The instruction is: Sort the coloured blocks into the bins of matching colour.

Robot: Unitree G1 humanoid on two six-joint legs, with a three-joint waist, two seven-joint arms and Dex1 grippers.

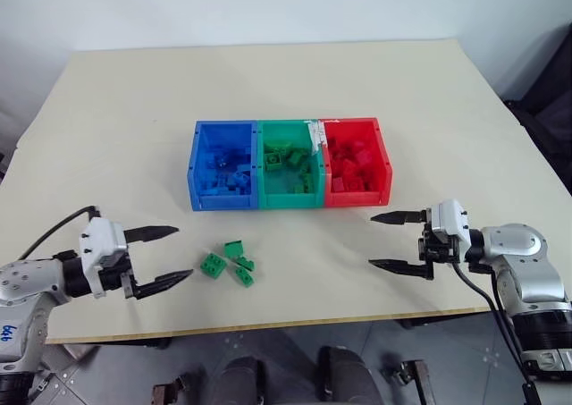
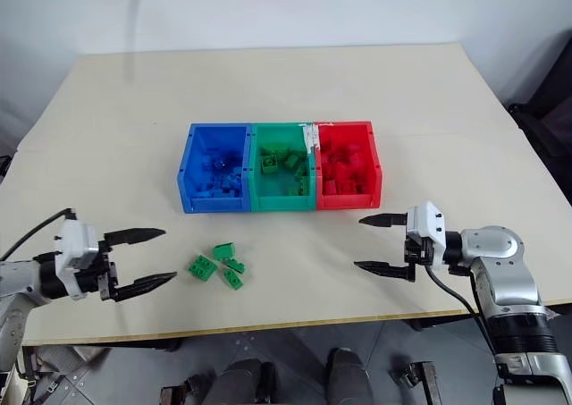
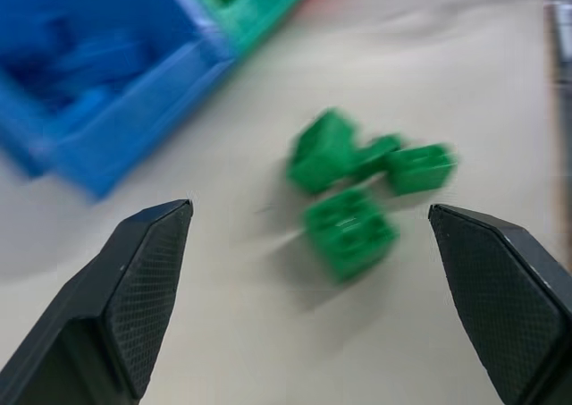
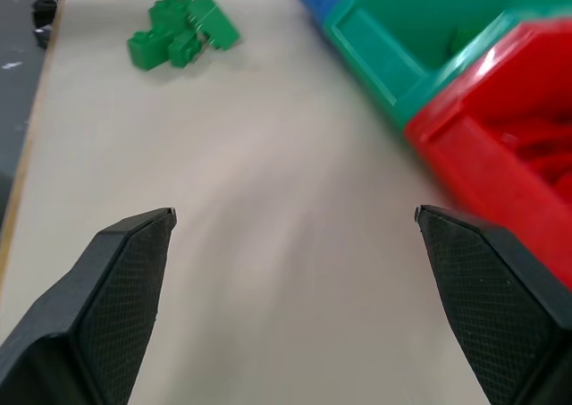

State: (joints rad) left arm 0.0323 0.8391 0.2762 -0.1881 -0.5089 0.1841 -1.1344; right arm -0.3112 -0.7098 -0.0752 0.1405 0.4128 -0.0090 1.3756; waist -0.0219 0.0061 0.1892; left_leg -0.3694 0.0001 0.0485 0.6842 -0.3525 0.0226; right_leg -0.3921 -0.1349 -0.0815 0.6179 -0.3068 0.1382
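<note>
The blue bin [image 1: 200,168], green bin [image 1: 265,190] and red bin [image 1: 382,168] already hold matching bricks. Four green bricks [image 1: 228,262] remain clustered on the desk [image 1: 116,119], near the bins' front. The left gripper [image 1: 161,258] and right gripper [image 1: 393,240] are wide open and empty. The left wrist view shows the cluster between the fingers [image 3: 134,280], detail the head views lack.

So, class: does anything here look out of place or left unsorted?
Yes: a cluster of green blocks lies loose on the table, in front of the blue bin, not in the green bin. Both the left gripper and right gripper are open and empty.
</note>
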